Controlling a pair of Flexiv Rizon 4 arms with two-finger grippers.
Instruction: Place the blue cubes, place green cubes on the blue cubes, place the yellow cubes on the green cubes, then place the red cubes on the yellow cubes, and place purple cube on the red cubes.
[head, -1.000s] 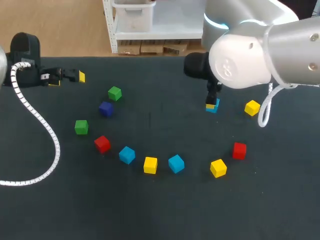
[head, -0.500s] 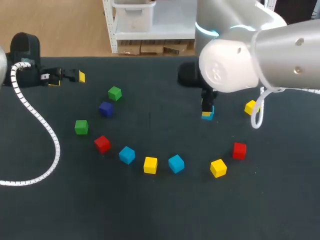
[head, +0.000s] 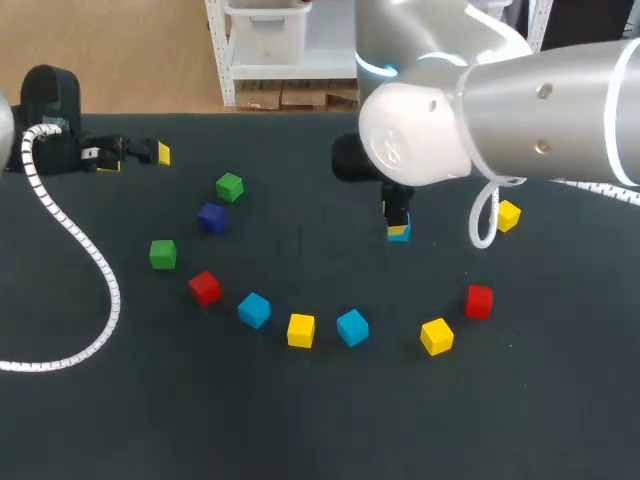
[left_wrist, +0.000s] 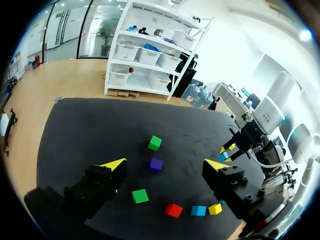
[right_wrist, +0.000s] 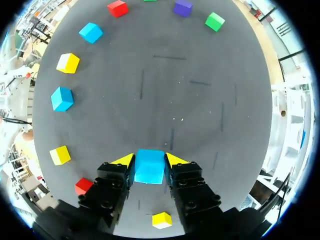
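Observation:
My right gripper (head: 398, 222) is shut on a light blue cube (head: 399, 234) over the middle of the dark mat; in the right wrist view the cube (right_wrist: 150, 166) fills the gap between the yellow tips of that gripper (right_wrist: 150, 161). Whether it touches the mat I cannot tell. Two more blue cubes (head: 254, 310) (head: 352, 327) lie in the front row, with a yellow cube (head: 301, 330) between them. Green cubes (head: 229, 186) (head: 163, 254) and the purple cube (head: 211, 216) sit at the left. My left gripper (head: 140, 153) rests open at the far left edge, holding nothing.
Red cubes (head: 204, 288) (head: 479, 301) and yellow cubes (head: 436, 336) (head: 507, 215) lie scattered in an arc around the front and right. A white ribbed cable (head: 100, 270) loops over the left of the mat. My right arm's bulky body (head: 500, 110) hangs over the back right.
My right arm has carried the blue cube leftward toward the table's middle. The left arm and the loose cubes have stayed put.

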